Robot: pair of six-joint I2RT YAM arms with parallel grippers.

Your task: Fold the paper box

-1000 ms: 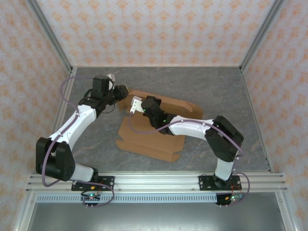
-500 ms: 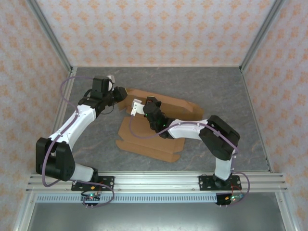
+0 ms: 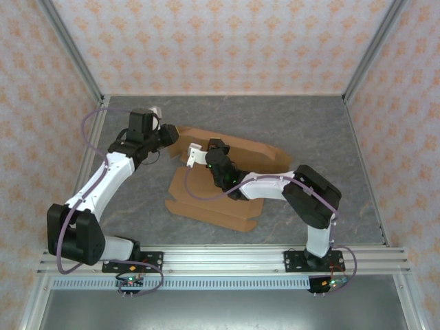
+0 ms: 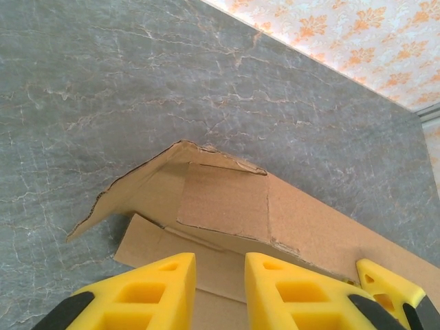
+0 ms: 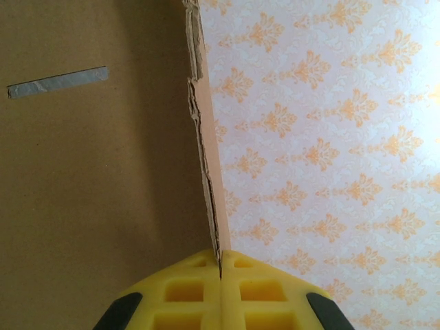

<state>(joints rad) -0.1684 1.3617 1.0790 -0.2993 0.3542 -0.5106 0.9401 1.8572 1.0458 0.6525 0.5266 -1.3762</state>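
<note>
**Mid-fold: one panel held up, corner flap next**

Your paper box (image 3: 206,204) sits mid-table, half formed. The right gripper (image 5: 221,258) is pinched tight on the ragged edge of a raised panel. The left gripper (image 4: 220,265) hovers at the back-left corner flap (image 4: 223,199), fingers a little apart, with nothing between them that I can see. I'd guess your next move is tucking that flap in without dropping the panel.

The right arm (image 3: 271,184) hides the middle of the paper box (image 3: 210,208).
</note>
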